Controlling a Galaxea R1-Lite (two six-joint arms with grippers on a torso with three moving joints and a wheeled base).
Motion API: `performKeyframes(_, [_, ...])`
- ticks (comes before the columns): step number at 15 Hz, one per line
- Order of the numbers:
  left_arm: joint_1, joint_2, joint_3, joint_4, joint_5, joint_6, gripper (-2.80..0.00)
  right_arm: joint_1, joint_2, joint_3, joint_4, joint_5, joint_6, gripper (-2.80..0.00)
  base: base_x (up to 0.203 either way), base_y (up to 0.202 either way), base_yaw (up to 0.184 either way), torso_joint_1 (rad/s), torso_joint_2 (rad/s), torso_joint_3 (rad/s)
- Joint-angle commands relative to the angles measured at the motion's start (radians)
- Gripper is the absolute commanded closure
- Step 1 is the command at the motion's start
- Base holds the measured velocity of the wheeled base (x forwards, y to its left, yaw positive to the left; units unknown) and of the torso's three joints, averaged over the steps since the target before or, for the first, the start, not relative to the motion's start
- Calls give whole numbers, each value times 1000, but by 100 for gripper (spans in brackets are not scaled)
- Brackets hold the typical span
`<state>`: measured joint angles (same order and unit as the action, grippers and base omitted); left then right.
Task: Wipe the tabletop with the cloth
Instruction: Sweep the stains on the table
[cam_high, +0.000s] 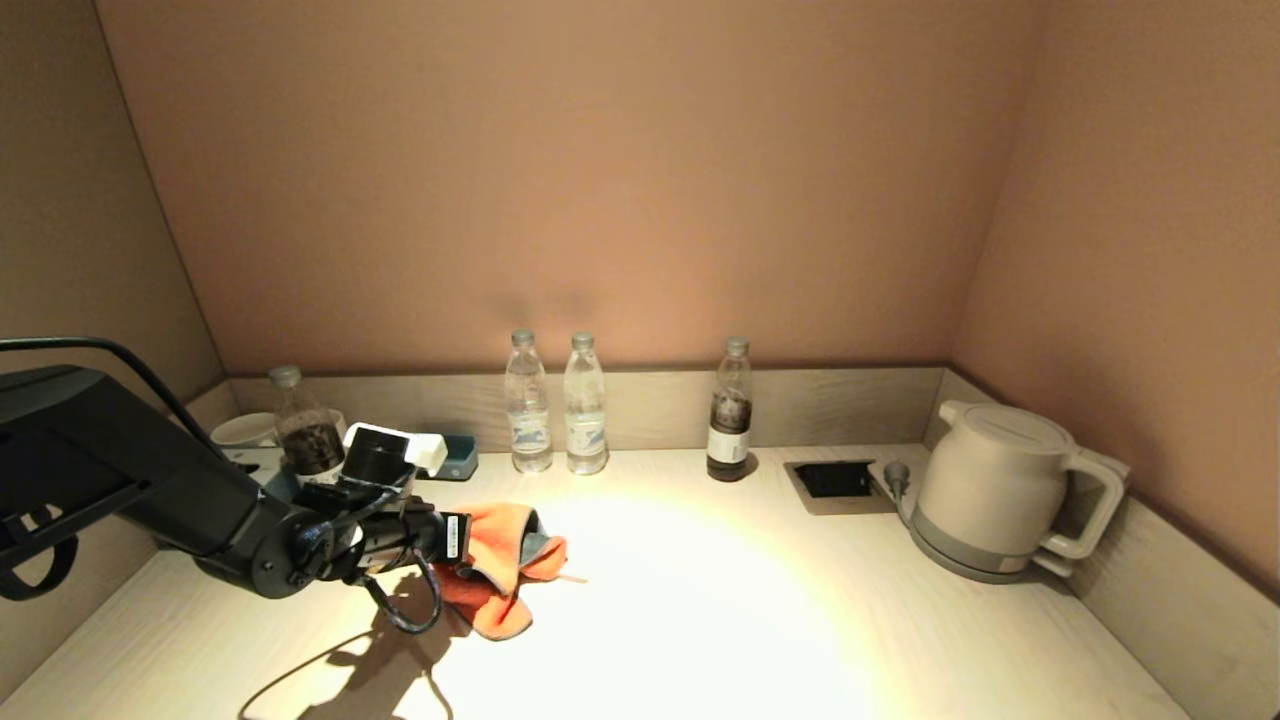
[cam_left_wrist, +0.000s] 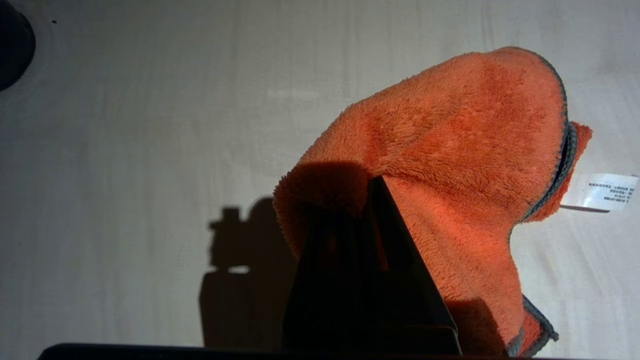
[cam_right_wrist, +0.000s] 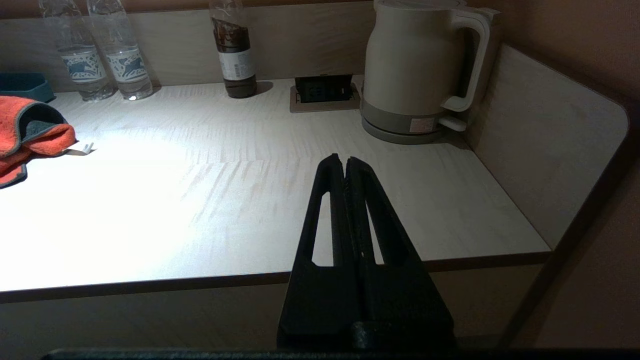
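The orange cloth (cam_high: 505, 575) with a dark grey edge lies bunched on the pale wood-grain tabletop (cam_high: 700, 600), left of centre. My left gripper (cam_left_wrist: 372, 182) is shut on a fold of the cloth (cam_left_wrist: 450, 150); in the head view the left gripper (cam_high: 470, 545) reaches in from the left, its tips hidden in the fabric. A white label (cam_left_wrist: 605, 191) sticks out from the cloth's right side. My right gripper (cam_right_wrist: 345, 160) is shut and empty, parked in front of the table's near edge, right of centre. The cloth (cam_right_wrist: 30, 130) also shows in the right wrist view.
Two clear water bottles (cam_high: 557, 405) and a dark bottle (cam_high: 730, 410) stand along the back rim. A beige kettle (cam_high: 1000, 490) sits at the right beside a recessed socket (cam_high: 835, 480). Behind my left arm are another bottle (cam_high: 303, 425), a white cup (cam_high: 245, 430) and a blue-grey box (cam_high: 460, 455).
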<state>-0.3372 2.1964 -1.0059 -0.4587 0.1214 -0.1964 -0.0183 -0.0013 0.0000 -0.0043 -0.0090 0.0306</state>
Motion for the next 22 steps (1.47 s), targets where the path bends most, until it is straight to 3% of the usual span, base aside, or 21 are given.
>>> performKeyframes(1, [18, 63, -78, -1, 50, -33, 0, 0, 1, 0, 0, 0, 0, 0, 0, 0, 0, 0, 0, 0])
performKeyframes(6, [14, 194, -257, 24, 232, -88, 0, 0, 1, 0, 0, 0, 0, 0, 0, 0, 0, 0, 0, 0])
performKeyframes(10, [8, 224, -314, 68, 250, -100, 0, 0, 1, 0, 0, 0, 0, 0, 0, 0, 0, 0, 0, 0])
performKeyframes(12, [-6, 263, -407, 117, 261, -116, 0, 0, 1, 0, 0, 0, 0, 0, 0, 0, 0, 0, 0, 0])
performKeyframes(16, [-64, 311, -480, 146, 309, -122, 0, 0, 1, 0, 0, 0, 0, 0, 0, 0, 0, 0, 0, 0])
performKeyframes(19, [-176, 318, -556, 198, 325, -131, 0, 0, 1, 0, 0, 0, 0, 0, 0, 0, 0, 0, 0, 0])
performKeyframes(22, [-230, 319, -596, 233, 326, -132, 0, 0, 1, 0, 0, 0, 0, 0, 0, 0, 0, 0, 0, 0])
